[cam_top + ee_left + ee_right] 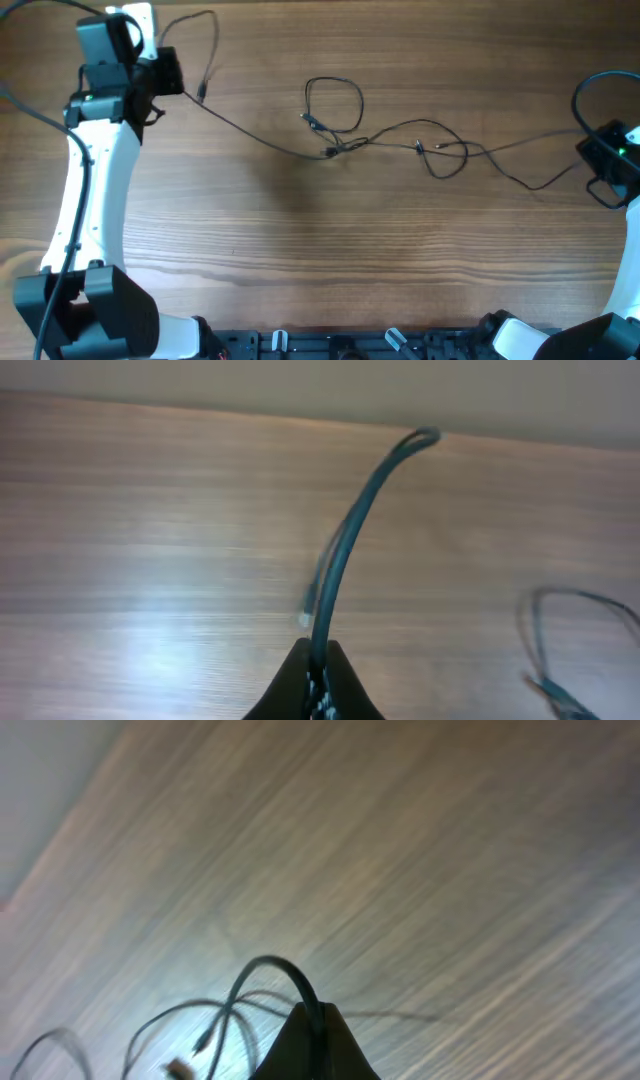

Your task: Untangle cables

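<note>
Ok so here's where it's at: the thin black cables (pixel 335 148) are strung across the far half of the wooden tabletop (pixel 300 260), pretty much from one arm to the other.

The messy bit is a small tangle just left of the middle. A roundish loop (pixel 360 104) sits on the far side of that tangle and touches it. From there one strand runs diagonally up to the left hand (pixel 178 76) in the far left corner. A wavy stretch goes off to the right, with a smaller loop partway along, and splits into two strands. Both reach toward the right hand (pixel 592 152) at the right edge.

Left hand: clenched on the cable. In the left wrist view the fingertips (pixel 318 675) are pressed together with the cord (pixel 351 530) coming straight out between them. It arcs up and doubles back on itself at the top. From overhead that same strand bows out beyond the hand and comes back down to a tiny plug (pixel 201 96), which hangs or lies just to the hand's right, can't tell which.

Right hand: also clamped down on a cable. The right wrist view shows the tips (pixel 315 1038) closed with a cord (pixel 265 962) humping up out of them. More strands curl on the wood to the left of it, too blurry to sort out.

Both hands are well apart from the tangle, out at opposite ends of the line.
</note>
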`<state>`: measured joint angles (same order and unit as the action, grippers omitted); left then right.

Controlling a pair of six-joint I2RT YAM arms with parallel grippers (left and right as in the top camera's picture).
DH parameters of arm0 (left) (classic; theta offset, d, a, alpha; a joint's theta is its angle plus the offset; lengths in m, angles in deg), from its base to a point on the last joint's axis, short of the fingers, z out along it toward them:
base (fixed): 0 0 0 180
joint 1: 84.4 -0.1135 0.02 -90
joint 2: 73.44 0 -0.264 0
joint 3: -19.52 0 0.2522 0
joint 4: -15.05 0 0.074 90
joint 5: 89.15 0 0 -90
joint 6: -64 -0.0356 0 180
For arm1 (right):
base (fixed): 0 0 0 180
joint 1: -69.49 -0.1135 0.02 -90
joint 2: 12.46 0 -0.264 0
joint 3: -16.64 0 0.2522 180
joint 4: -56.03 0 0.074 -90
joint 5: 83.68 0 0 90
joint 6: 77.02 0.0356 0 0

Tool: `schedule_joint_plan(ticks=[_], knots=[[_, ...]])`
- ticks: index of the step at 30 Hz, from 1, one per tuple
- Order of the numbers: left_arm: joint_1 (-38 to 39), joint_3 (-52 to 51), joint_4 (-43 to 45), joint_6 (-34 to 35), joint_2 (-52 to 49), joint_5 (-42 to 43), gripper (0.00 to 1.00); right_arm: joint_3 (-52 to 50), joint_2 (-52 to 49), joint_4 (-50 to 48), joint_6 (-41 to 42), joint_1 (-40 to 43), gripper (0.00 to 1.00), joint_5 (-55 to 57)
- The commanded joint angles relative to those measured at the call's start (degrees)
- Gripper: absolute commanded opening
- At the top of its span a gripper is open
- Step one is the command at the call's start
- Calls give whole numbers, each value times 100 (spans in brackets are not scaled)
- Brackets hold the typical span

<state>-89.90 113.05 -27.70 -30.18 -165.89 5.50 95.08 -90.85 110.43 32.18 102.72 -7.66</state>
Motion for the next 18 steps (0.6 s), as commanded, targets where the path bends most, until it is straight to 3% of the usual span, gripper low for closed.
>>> schedule_joint_plan(ticks=[1,7,8,9,13,15,18], knots=[[527,22,-155,109,57,678,4,111,114,-107,-267,-354,4,-564],[1735,22,101,122,57,859,4,111,81,-693,-269,-1749,4,-118],[1823,22,190,173,57,859,4,109,55,-691,-275,-1860,29,179],[1906,22,262,175,57,861,4,109,4,-667,-417,-1880,100,186],[2002,24,348,214,57,861,4,109,-435,-455,-619,-2000,100,-916],[2002,24,350,214,57,861,4,105,-588,-345,-584,-2378,100,-898],[2002,24,380,212,57,861,4,-125,-658,-544,120,-3281,100,-861]])
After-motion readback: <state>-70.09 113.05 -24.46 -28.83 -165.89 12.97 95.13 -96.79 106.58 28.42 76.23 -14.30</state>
